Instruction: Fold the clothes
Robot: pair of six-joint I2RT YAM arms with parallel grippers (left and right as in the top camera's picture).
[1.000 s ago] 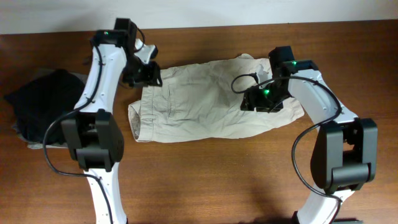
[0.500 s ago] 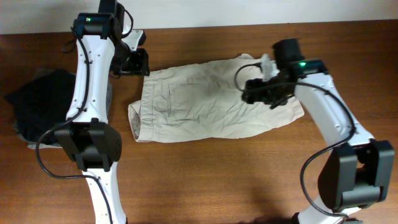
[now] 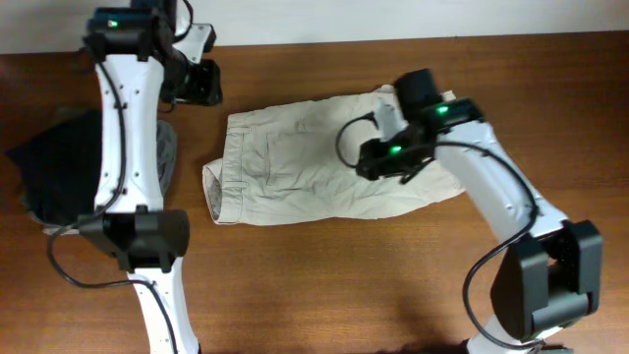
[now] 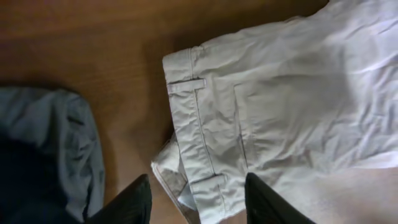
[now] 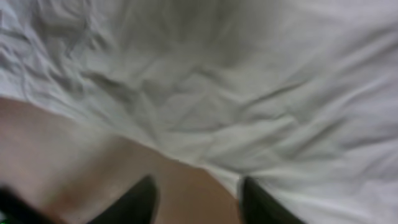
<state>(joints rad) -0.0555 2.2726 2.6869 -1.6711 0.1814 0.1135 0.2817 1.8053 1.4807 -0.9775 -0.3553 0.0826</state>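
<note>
The khaki shorts (image 3: pixel 314 162) lay flat on the wooden table (image 3: pixel 393 290), waistband at the left end. The left gripper (image 4: pixel 196 182) near the waistband and the right gripper (image 5: pixel 198 182) above the legs both hung half-open, empty. I judged the shorts already folded in half; next, I needed edge pinches.

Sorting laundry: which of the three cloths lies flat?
The beige shorts, in the middle; the black garment and grey cloth lie bunched together at the left.
</note>
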